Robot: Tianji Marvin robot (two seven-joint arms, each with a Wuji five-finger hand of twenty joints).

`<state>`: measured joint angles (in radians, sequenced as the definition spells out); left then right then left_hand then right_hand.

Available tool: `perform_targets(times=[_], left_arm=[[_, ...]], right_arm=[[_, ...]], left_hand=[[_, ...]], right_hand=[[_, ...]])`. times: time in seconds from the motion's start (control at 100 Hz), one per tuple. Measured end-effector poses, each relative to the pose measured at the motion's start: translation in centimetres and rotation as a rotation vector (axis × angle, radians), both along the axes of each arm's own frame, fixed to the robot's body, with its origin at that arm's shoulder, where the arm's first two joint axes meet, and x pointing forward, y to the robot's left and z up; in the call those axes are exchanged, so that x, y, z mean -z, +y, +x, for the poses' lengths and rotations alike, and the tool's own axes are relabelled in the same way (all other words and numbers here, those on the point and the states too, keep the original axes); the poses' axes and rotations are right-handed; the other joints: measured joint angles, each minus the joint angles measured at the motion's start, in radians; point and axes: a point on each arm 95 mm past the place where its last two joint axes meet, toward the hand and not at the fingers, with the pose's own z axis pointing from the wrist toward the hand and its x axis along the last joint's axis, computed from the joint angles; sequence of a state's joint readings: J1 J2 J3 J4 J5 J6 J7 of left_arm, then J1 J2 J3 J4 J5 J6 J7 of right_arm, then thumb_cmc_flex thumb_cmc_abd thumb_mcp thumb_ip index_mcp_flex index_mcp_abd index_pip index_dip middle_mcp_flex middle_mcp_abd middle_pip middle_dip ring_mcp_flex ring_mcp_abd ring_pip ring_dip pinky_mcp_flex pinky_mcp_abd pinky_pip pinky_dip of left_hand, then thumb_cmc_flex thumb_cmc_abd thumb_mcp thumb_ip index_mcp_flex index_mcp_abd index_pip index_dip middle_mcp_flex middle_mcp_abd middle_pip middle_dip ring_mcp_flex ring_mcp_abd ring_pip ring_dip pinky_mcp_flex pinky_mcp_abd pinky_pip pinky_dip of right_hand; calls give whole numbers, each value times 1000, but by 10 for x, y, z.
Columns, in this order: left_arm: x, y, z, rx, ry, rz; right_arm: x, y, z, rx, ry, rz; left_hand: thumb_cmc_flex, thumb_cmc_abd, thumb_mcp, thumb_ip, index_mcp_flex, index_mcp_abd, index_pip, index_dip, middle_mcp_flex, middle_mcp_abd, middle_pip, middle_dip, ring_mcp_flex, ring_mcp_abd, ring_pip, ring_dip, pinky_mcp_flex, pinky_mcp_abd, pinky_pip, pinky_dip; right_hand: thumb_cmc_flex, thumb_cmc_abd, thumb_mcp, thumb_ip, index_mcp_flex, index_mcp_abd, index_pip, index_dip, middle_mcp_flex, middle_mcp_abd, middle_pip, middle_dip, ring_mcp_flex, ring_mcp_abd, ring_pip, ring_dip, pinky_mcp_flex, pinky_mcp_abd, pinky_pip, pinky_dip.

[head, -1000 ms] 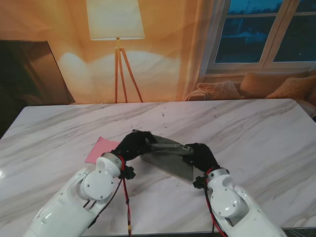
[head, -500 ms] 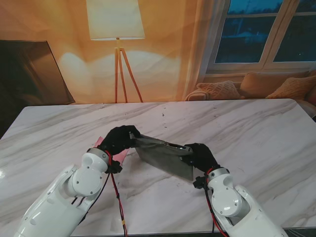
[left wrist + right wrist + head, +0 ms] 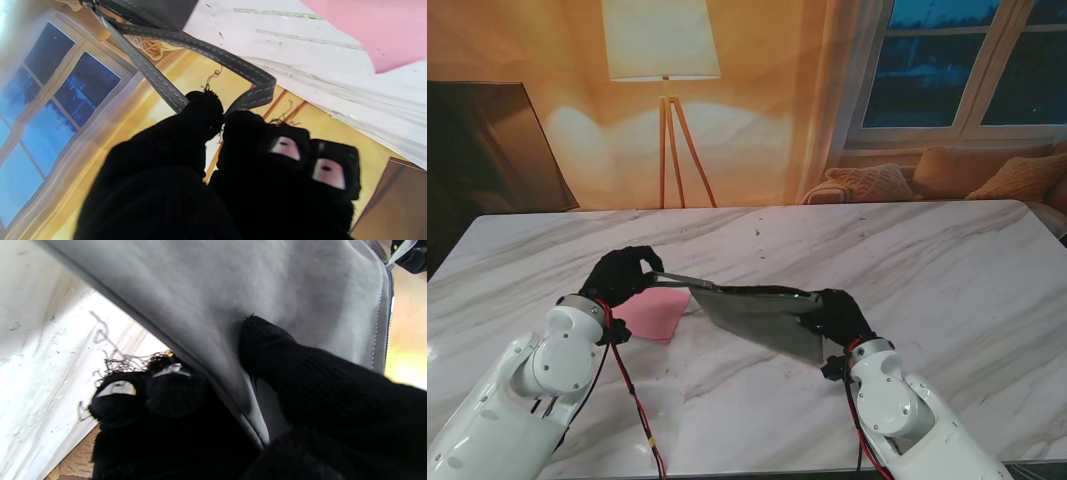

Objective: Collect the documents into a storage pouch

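The grey pouch [image 3: 762, 315], stretched taut between the left hand [image 3: 622, 277] and right hand [image 3: 837, 315], bars the middle of the tabletop [image 3: 907, 250], with the pink document [image 3: 655, 315] lying flat just beneath its left end, while the marble to the far, right and near sides lies bare.

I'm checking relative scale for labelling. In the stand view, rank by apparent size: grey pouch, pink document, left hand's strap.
1. grey pouch, clearly largest.
2. pink document, partly hidden by the pouch.
3. strap, a thin strip pinched by the left hand.
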<state>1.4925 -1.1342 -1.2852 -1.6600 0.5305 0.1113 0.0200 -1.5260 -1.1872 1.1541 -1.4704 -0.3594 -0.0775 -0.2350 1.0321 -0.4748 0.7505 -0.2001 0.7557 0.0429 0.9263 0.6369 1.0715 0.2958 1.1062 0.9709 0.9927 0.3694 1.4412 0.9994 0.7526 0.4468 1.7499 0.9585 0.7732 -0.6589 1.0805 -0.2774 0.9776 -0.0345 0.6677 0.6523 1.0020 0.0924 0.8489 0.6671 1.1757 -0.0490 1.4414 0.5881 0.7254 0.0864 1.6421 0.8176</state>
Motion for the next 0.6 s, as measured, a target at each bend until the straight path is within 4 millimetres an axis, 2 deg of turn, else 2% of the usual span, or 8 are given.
perform_targets(times=[0.22,0.6], left_arm=[[2,17,1,-60,13,31],[9,32,6,-126,17,47]], right_arm=[[1,-1,1,4,3,-3],[0,-1,2,13,3,-3]], left_hand=[[0,0,0,0,0,0,0,0,0,0,-2,0,-1,0,0,0,-1,0,0,0],[0,-4,-23,0,2,-1,0,0,0,0,-15,0,-3,0,-6,0,-14,0,0,-2]], right_hand=[[0,0,0,0,0,0,0,2,0,1,-5,7,0,0,0,0,0,0,0,0],[0,0,0,-2,0,0,0,3,0,1,-7,7,0,0,0,9,0,0,0,0]])
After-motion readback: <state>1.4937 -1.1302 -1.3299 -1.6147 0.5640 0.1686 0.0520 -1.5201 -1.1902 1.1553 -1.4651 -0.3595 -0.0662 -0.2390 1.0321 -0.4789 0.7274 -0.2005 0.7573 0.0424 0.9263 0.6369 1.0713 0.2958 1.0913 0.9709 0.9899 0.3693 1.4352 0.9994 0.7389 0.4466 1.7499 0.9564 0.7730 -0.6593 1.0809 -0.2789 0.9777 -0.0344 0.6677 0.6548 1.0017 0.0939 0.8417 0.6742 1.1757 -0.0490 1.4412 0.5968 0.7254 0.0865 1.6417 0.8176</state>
